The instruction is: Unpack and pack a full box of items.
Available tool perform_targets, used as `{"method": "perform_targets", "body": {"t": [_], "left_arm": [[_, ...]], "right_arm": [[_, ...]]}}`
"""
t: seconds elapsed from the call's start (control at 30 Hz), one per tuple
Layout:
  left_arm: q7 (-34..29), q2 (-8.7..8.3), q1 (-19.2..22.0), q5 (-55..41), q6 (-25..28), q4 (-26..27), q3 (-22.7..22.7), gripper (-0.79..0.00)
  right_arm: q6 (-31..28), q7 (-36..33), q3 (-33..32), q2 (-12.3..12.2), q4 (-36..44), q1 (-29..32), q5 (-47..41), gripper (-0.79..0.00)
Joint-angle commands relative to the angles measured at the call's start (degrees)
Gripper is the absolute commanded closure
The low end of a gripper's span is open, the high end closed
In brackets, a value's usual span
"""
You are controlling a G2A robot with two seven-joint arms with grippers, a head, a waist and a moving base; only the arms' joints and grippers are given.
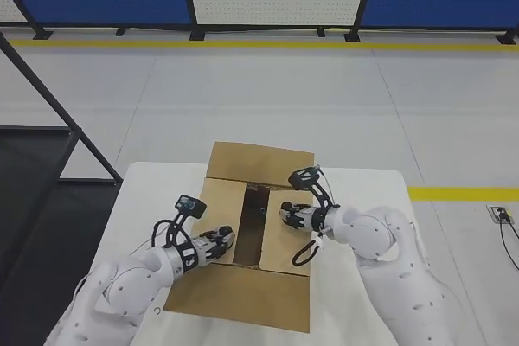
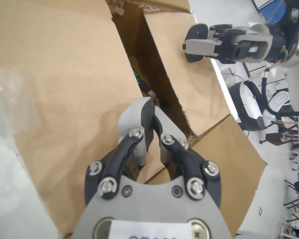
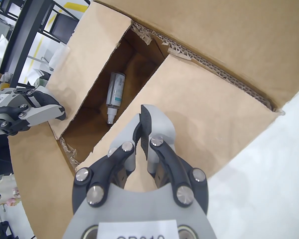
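On your white table (image 1: 363,186) sits the brown cardboard box (image 1: 242,303), its inner flaps nearly closed and ragged at the corners. A clear spray bottle (image 3: 115,93) lies inside at the bottom. Your left gripper (image 2: 152,105) and right gripper (image 3: 143,115) are over opposite inner flaps, fingers pressed together.

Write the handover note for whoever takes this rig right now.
Left gripper: fingers shut, empty, over the left inner flap.
Right gripper: fingers shut, empty, over the right inner flap.
Box on the table: outer flaps open, inner flaps nearly flat, a gap between them.
Spray bottle lies inside, visible through the gap.
Left to do: spread the inner flaps, unpack, repack.
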State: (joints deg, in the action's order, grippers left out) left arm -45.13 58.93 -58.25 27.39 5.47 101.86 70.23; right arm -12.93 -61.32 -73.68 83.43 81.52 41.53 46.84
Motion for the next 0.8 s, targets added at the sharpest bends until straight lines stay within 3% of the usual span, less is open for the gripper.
{"method": "perform_targets", "body": {"t": [0.0, 0.33, 0.53, 0.67, 0.7, 0.73, 0.77], "left_arm": [[0.00, 0.03, 0.06, 0.05, -0.18, -0.04, -0.09, 0.000], [1.59, 0.13, -0.40, -2.13, -0.20, 1.61, 1.07, 0.000], [3.00, -0.29, -2.75, -4.55, 0.55, 6.97, 5.15, 0.000], [4.68, -0.60, -4.44, -7.71, 1.05, 10.59, 9.44, 0.000], [4.93, -0.70, -5.02, -8.66, 1.31, 11.30, 10.70, 0.000], [5.59, -0.80, -5.64, -9.65, 1.75, 11.99, 12.25, 0.000], [5.69, -0.93, -6.44, -10.62, 2.06, 12.42, 13.77, 0.000]], "right_arm": [[0.09, 0.15, 0.07, -0.13, 0.19, 0.00, -0.22, 0.000], [1.43, 1.95, -1.10, -0.94, 1.28, -0.13, -2.27, 0.000], [3.85, 5.95, -4.56, -1.58, 2.75, 0.27, -4.87, 0.000], [6.90, 9.40, -7.14, -1.90, -0.61, -1.37, -6.72, 0.000], [7.17, 10.12, -7.51, -1.95, -1.94, -2.00, -7.27, -0.092], [7.49, 11.01, -7.95, -2.02, -3.42, -2.64, -7.67, -0.296], [7.83, 12.11, -8.46, -2.09, -4.77, -3.15, -8.05, -0.785]]}}
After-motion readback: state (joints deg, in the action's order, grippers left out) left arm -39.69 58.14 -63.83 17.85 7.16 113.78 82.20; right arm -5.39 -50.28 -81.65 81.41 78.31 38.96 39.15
